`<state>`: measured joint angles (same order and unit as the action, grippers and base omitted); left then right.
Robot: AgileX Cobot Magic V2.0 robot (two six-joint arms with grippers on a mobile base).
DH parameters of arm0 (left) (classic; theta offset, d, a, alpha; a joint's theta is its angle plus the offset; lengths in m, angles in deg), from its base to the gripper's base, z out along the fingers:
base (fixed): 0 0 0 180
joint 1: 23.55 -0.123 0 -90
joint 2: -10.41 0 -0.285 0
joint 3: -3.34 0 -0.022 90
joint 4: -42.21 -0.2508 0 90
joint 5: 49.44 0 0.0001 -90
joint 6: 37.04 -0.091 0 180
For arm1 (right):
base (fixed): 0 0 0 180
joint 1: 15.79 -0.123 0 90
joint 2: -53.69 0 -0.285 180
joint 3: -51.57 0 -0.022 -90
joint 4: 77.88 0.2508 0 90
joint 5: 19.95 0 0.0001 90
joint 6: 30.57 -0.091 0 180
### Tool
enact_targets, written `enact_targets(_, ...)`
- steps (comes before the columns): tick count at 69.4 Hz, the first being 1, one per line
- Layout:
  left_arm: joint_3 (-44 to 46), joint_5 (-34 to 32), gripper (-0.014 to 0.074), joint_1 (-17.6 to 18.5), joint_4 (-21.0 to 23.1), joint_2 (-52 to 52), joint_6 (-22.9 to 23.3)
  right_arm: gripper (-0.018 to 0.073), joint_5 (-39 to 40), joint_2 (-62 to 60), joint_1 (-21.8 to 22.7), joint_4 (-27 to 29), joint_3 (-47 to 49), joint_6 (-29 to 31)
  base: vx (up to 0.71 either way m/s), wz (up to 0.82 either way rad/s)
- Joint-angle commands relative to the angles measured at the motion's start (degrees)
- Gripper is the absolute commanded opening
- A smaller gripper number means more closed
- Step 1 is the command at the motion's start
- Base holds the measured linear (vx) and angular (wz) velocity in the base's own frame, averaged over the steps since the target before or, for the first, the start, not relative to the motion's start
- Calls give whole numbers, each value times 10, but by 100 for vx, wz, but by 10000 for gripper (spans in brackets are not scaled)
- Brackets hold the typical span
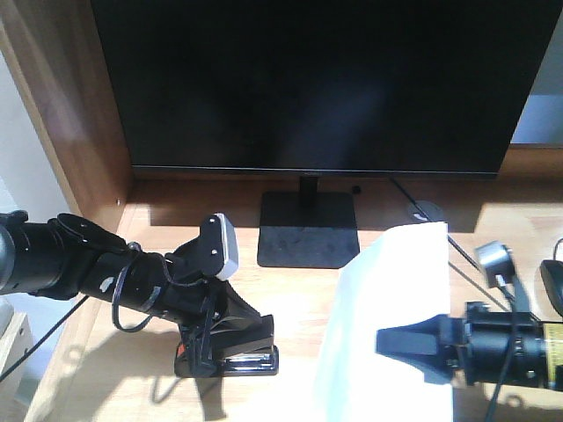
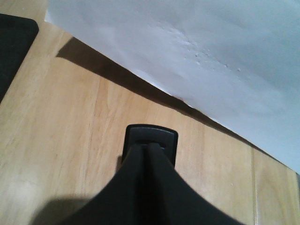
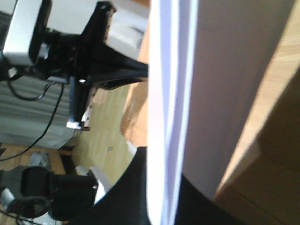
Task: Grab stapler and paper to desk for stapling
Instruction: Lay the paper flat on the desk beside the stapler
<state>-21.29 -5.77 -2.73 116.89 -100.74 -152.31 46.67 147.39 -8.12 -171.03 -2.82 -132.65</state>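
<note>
Stapler [image 1: 255, 350] sits at 7 o'clock in the front view, on or just above the desk [image 1: 299, 299]; can't tell which. Its long axis runs roughly 9 to 3, orange patch at the 9 end. Left tool [image 1: 211, 343] is pressed onto it from 10. Paper [image 1: 396, 281] is at 4 o'clock, raised off the desk, pinched by the right tool [image 1: 394, 341] reaching in from 3. Bare desk lies between them, and the monitor foot [image 1: 308, 230] is at 12.

Left wrist view: fingers are closed over the stapler, one end poking out at 12. The paper edge is just beyond at 1, apart from it.

Right wrist view: paper is edge-on, clamped between black fingers.

Likely next move: bring the paper edge toward 9, into the stapler. The gap looks open.
</note>
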Motion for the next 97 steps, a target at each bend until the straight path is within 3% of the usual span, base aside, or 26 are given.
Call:
enact_targets(1,14,20,-6,2,28,22,-1,-3,95,5,-27,60,11,21,0,0)
enact_targets(23,14,20,-6,2,28,22,-1,-3,101,64,-77,80,11,75,0,0)
enact_targets(45,14,20,-6,2,28,22,-1,-3,50,100,-77,71,11,142,0,0)
enact_targets(64,14,20,-6,2,28,22,-1,-3,10,100,-77,76,11,144,0,0)
enact_targets(82,14,20,-6,2,28,22,-1,-3,-13,125,-77,146,11,170,0,0)
enact_targets(97,14,20,-6,2,28,22,-1,-3,33,178,-77,174,22,198,0,0)
